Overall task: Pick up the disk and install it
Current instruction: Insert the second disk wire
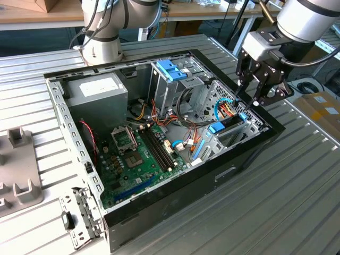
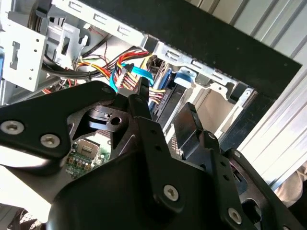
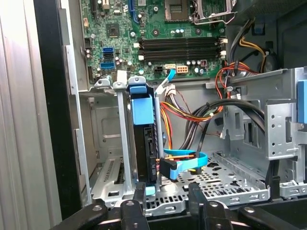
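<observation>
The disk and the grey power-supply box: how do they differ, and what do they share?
The disk is slim; the power-supply box is far bulkier. The disk is black in a blue carrier; the box is grey with a white label. The disk stands on edge in a bay; the box lies flat. Both sit inside the open case.

No legible text in any view. White label on the grey power-supply box (image 1: 97, 86), about 10 o'clock in the case in the exterior view: print can't be made out. Motherboard (image 3: 158, 38) silkscreen marks in the first wrist view: also unreadable.
</observation>
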Controlling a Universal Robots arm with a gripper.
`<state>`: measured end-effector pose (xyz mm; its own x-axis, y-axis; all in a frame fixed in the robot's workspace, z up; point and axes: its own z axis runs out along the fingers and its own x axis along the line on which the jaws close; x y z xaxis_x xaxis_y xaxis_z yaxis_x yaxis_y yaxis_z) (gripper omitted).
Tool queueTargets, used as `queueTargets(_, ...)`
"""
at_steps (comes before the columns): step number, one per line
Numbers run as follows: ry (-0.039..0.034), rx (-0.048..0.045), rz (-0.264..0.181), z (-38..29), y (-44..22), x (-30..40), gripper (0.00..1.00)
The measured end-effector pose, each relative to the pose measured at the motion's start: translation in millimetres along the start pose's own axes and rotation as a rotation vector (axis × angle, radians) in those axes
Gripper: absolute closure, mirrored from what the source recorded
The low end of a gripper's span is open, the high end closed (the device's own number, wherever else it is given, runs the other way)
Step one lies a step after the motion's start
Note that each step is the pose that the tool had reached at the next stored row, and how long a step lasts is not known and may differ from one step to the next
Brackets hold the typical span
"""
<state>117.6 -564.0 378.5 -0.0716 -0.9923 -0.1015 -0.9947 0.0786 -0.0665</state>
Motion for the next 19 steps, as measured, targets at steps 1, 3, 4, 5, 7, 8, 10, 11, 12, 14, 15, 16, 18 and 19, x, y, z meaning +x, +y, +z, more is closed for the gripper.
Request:
queueTargets(1, 0.0001, 0.0000, 0.000, -0.2, 2.2, 0.2, 0.52)
queueTargets(3, -0.0001, 0.0000, 0.000, -0.3, 4.7, 0.3, 0.52)
queueTargets(4, 0.0000, 0.0000, 0.000, -0.5, 6.5, 0.0, 0.52)
queueTargets(5, 0.0001, 0.0000, 0.000, -0.5, 8.0, -0.1, 0.52)
queueTargets(7, 0.0003, 0.0001, 0.000, -0.8, 12.5, -0.3, 0.52)
queueTargets(8, 0.0003, 0.0001, 0.000, -0.8, 13.1, -0.2, 0.52)
queueTargets(10, 0.0013, 0.0001, 0.000, -0.8, 14.0, -0.2, 0.52)
queueTargets(11, 0.0026, 0.0001, 0.000, -0.4, 14.1, -0.2, 0.52)
queueTargets(12, 0.0036, 0.0003, 0.000, -0.2, 14.4, -0.1, 0.52)
queueTargets(14, 0.0042, 0.0004, 0.000, -0.3, 15.7, 0.0, 0.52)
queueTargets(15, 0.0042, 0.0004, 0.000, -0.3, 15.9, 0.0, 0.52)
queueTargets(16, 0.0042, 0.0003, 0.000, -0.2, 16.0, 0.0, 0.52)
queueTargets(18, 0.0041, 0.0003, 0.000, -0.2, 16.0, 0.0, 0.53)
queueTargets(19, 0.0042, 0.0004, 0.000, -0.2, 16.1, 0.1, 0.60)
